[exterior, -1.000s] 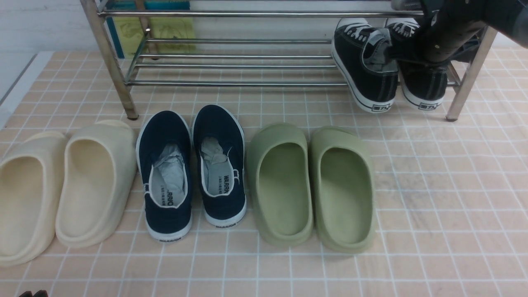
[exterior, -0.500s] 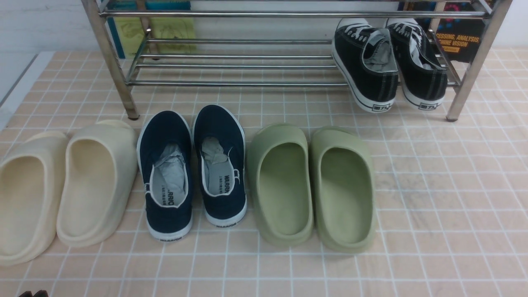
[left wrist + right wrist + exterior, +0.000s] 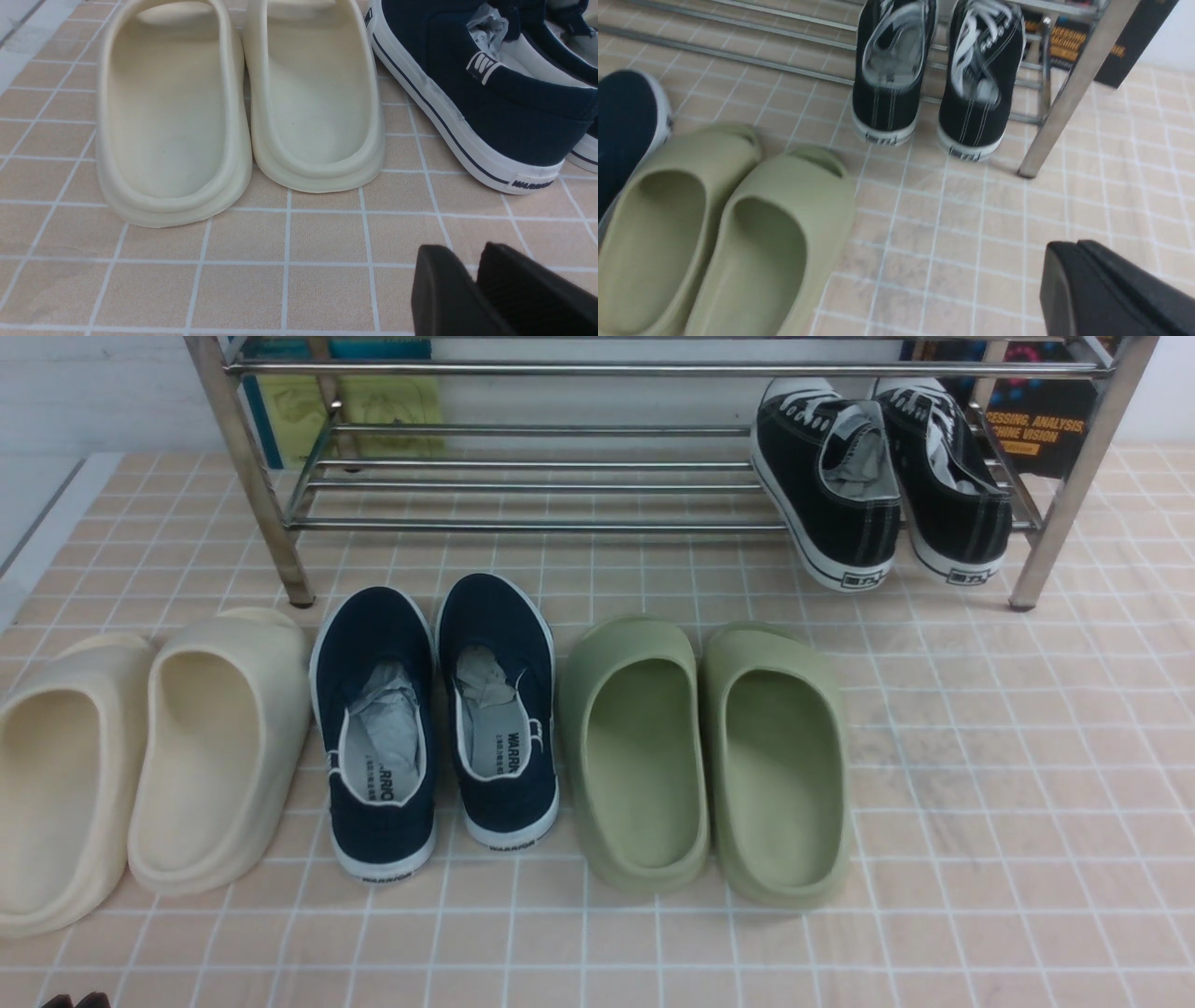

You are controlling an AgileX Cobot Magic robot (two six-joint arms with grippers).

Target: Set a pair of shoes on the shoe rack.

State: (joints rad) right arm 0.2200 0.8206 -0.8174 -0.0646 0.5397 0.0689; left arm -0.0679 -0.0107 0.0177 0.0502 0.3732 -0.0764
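The two black lace-up sneakers [image 3: 831, 495] [image 3: 952, 495] stand side by side on the low bars at the right end of the steel shoe rack [image 3: 523, 525], heels hanging over the front bar. The right wrist view shows them too [image 3: 889, 93] [image 3: 978, 98], beside the rack leg [image 3: 1069, 88]. My right gripper [image 3: 1078, 245] is shut and empty, back from the rack over the tiled mat; it is out of the front view. My left gripper [image 3: 462, 252] is part open and empty, low near the front, by the cream slippers [image 3: 243, 107].
In a row before the rack stand cream slippers [image 3: 219, 747], navy slip-ons [image 3: 373, 728] and green slippers [image 3: 639, 756]. Books lean behind the rack, left [image 3: 345, 401] and right [image 3: 1036, 425]. The rack's upper bar [image 3: 597, 368] runs above the sneakers.
My right arm, which was at the sneakers on the rack a second ago, has pulled back out of the front view. The sneakers stay on the rack.
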